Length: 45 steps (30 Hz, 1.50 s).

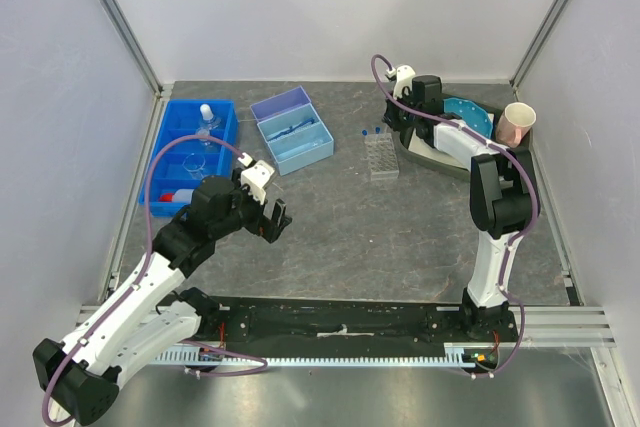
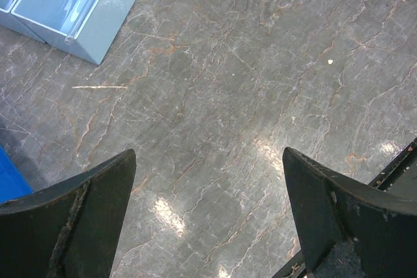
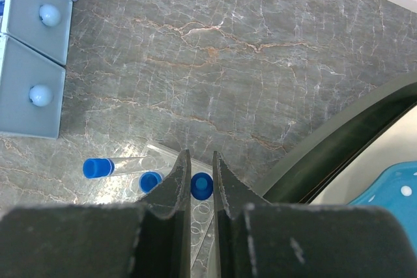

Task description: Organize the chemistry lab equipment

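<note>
My right gripper point(image 3: 201, 154) is closed down to a cap's width around a blue-capped clear tube point(image 3: 201, 185) that stands in the clear rack point(image 3: 159, 154); the cap fills the gap between the fingers. A second capped tube point(image 3: 151, 180) stands beside it and a third point(image 3: 98, 167) leans to the left. From above, this gripper point(image 1: 392, 119) is over the rack point(image 1: 382, 159). My left gripper point(image 1: 272, 219) is open and empty above bare table point(image 2: 208, 154). The blue bin point(image 1: 222, 142) holds a clear flask point(image 1: 205, 117) and the squeeze bottle point(image 1: 176, 195).
A pale-blue box point(image 1: 300, 142) with its purple lid open sits at the back middle; its corner shows in the left wrist view point(image 2: 98, 30). A dark oval tray point(image 1: 425, 152) with a blue dotted disc point(image 1: 470, 112) and a beige cup point(image 1: 518, 124) are at the right.
</note>
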Available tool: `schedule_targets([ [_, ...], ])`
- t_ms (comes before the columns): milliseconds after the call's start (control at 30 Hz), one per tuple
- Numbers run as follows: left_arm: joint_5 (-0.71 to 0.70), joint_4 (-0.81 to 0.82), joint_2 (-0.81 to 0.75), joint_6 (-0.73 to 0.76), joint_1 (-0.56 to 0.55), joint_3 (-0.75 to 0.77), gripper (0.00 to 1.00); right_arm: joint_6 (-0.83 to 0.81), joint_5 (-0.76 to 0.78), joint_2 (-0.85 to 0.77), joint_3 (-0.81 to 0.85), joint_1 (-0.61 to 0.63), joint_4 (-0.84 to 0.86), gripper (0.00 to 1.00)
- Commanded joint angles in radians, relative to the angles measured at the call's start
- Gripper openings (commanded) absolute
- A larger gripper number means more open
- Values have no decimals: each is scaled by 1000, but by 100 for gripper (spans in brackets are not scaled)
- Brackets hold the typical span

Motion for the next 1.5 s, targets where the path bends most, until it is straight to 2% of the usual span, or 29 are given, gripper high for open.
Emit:
schedule_targets([
  [0,0,31,-10,35,0,-2,100,2,-35,-3,9,5,6,11],
  [233,8,31,-13,40,0,-3,100,4,-64,-29,-9,5,6,11],
  [500,16,31,-8,41,0,-5,100,-19,2,0,-14,5,6,13],
  [700,16,30,-5,43,0,-5,100,-18,-31,19,-5,5,-7,18],
  [900,16,30,0,43,-2,-5,100,-4,-77,-1,11,5,-30,27],
  [1267,5,31,-11,38,0,-3,100,24,-100,-108,18,7,-46,37],
  [1333,-10,31,-14,26,0,0,100,9,-95,-159,14,5,-64,43],
  [1367,-20,33,-16,6,0,3,100,-7,-94,-177,12,4,-72,52],
  [1467,-82,45,-40,-34,18,6,100,-33,-116,-262,12,-12,-129,64],
])
